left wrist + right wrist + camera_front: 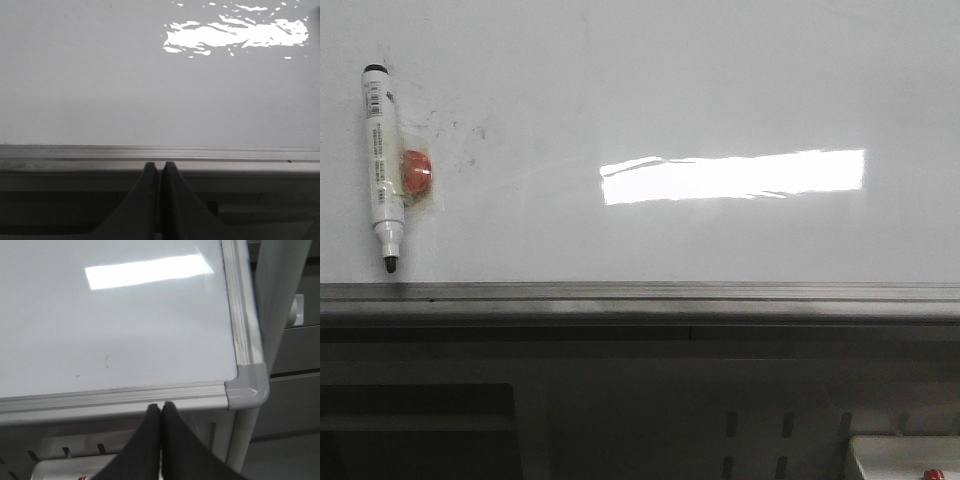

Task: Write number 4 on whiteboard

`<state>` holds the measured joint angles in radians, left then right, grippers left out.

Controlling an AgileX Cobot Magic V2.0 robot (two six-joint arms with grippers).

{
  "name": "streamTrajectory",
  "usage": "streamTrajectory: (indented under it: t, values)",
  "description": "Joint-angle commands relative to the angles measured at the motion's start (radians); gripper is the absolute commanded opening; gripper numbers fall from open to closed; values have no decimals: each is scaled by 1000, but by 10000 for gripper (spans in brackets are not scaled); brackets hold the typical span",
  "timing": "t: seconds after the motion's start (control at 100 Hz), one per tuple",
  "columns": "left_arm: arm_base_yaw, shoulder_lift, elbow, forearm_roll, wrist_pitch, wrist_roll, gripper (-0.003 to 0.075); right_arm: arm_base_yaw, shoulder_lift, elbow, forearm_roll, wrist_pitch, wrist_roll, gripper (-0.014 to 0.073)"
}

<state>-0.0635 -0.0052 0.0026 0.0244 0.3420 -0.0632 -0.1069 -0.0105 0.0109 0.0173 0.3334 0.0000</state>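
Note:
The whiteboard (720, 90) fills the front view, glossy white, with a grey metal ledge (640, 295) along its lower edge. No number 4 shows on it, only faint grey smudges. A white marker (382, 165) with a black tip pointing down hangs at the board's left, next to a red round magnet (415, 172). Neither gripper shows in the front view. My left gripper (160, 166) is shut and empty, just below the ledge (160, 152). My right gripper (161, 406) is shut and empty, below the board's lower right frame (125, 396).
A bright light reflection (732, 175) lies across the board's middle. The board's rounded grey corner (247, 385) and a white stand post (275, 300) are at the right. A white box with red marks (905, 462) sits below the board at the lower right.

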Motion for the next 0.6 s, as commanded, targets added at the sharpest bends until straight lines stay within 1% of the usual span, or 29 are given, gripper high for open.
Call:
streamTrajectory:
  t: [0.0, 0.46, 0.53, 0.59]
  values:
    - [3, -25, 36, 0, -49, -1, -20, -6, -14, 23, -2, -17, 0, -64]
    - [3, -25, 36, 0, -49, -1, -20, -6, -14, 23, -2, -17, 0, -64]
    - [3, -25, 36, 52, -56, -1, -20, -6, -14, 23, -2, -17, 0, -64]
    - [3, -25, 36, 62, -55, -1, -20, -6, -14, 23, -2, -17, 0, -64]
